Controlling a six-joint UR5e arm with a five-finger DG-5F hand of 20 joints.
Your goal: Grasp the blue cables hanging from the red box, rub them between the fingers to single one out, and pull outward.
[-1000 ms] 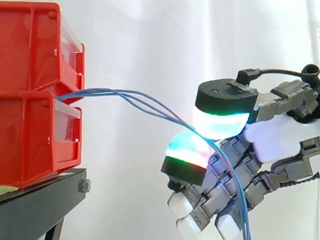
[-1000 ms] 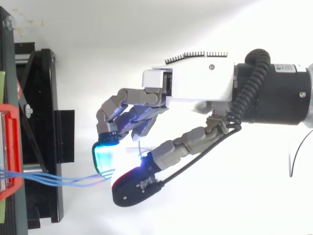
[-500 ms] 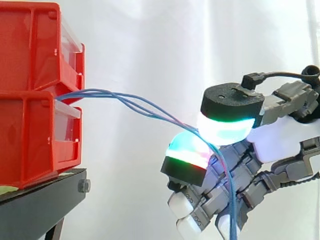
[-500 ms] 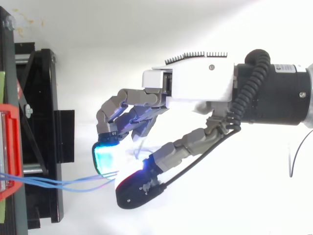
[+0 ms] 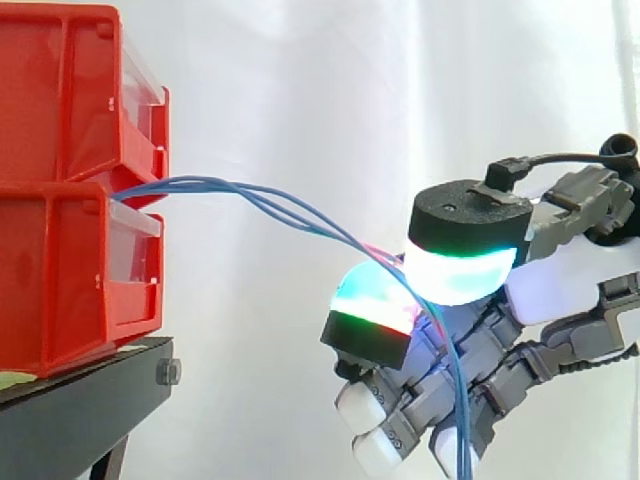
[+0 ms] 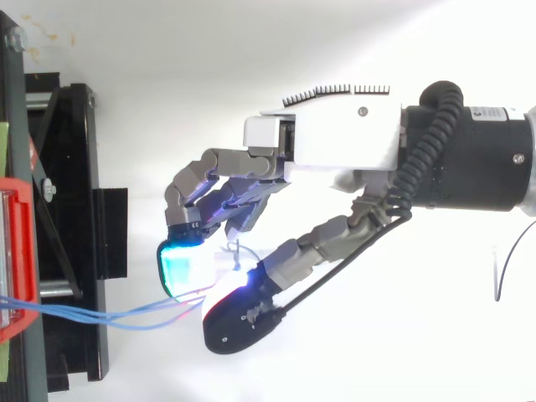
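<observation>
Side view has the cables (image 5: 250, 195) coming out from between the two stacked red bins (image 5: 60, 180) on the stand (image 5: 80, 400), running toward the view's right and sloping gently down across open air to the hand (image 5: 560, 290). There the hand is closed on them: two glowing pads (image 5: 460, 275), one above and one below, pinch the strands together, and the loose ends drop down past the curled fingers toward the bottom edge. Between the bins and the pinch the strands fan slightly apart, then converge at the pads (how many are actually trapped there I cannot tell). From the top the same line shows: the cables (image 6: 100, 314) leave the bins at the far left and reach straight to the hand (image 6: 335, 142). So the cables' long axis points from the bins directly at the pinch, with the bins on the far side of the fingers from the wrist. I judge that a pull outward should go along that line, away from the bins, and the slight sag means a little slack comes up first.
</observation>
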